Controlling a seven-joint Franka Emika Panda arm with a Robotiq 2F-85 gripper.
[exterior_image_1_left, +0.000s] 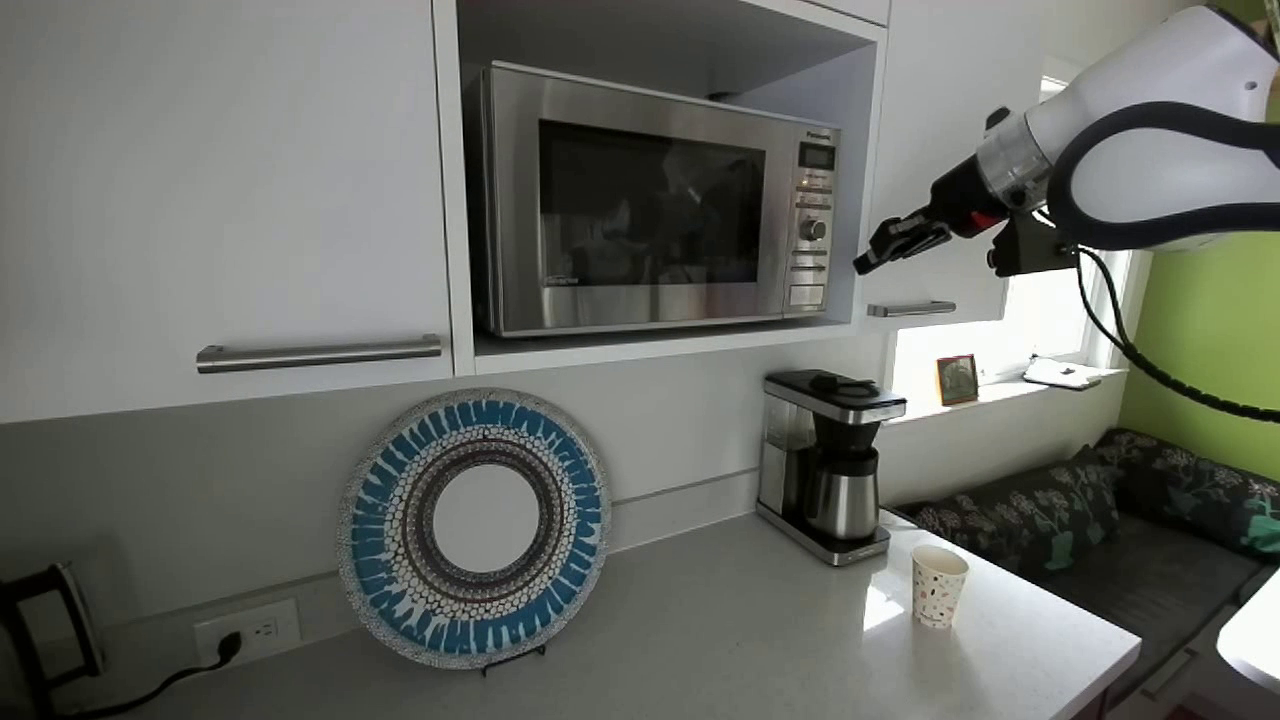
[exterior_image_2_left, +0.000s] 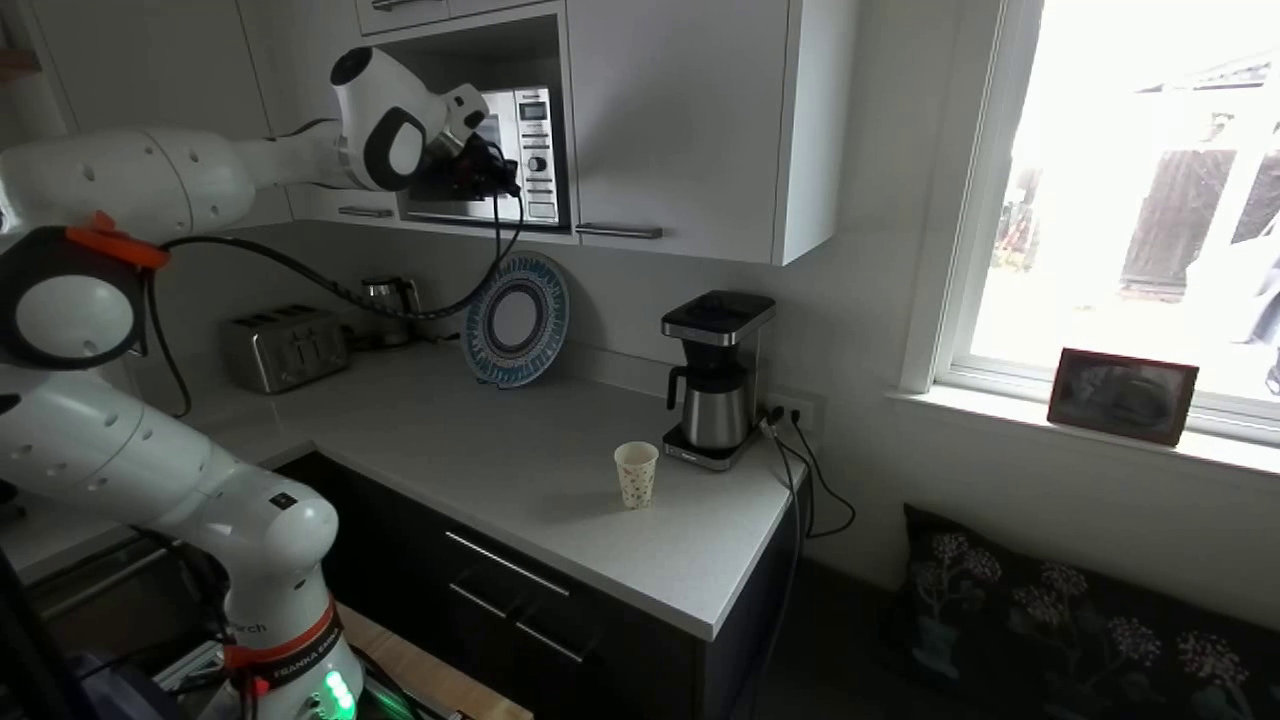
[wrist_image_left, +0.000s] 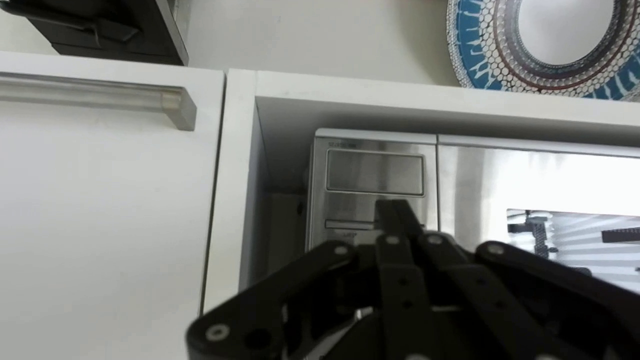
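Note:
My gripper (wrist_image_left: 395, 206) is shut, its black fingertips pressed together with nothing between them. In the wrist view it lies over the control panel of a silver microwave (wrist_image_left: 375, 172), hiding most of the buttons and the knob. An exterior view shows the gripper (exterior_image_1_left: 864, 262) in the air, apart from the microwave (exterior_image_1_left: 650, 305) and on its control side. The microwave door looks closed, and its knob (exterior_image_1_left: 814, 230) is visible there. In an exterior view the arm's wrist covers part of the microwave (exterior_image_2_left: 540, 185), and the fingertips cannot be made out.
White cabinets frame the microwave's niche; a bar handle (exterior_image_1_left: 910, 309) is close below the gripper. On the counter (exterior_image_1_left: 700, 640) stand a coffee maker (exterior_image_1_left: 785, 480), a speckled paper cup (exterior_image_1_left: 938, 592) and a blue patterned plate (exterior_image_1_left: 385, 540). A toaster (exterior_image_2_left: 285, 350) is farther along. A cable (exterior_image_2_left: 350, 296) hangs from the arm.

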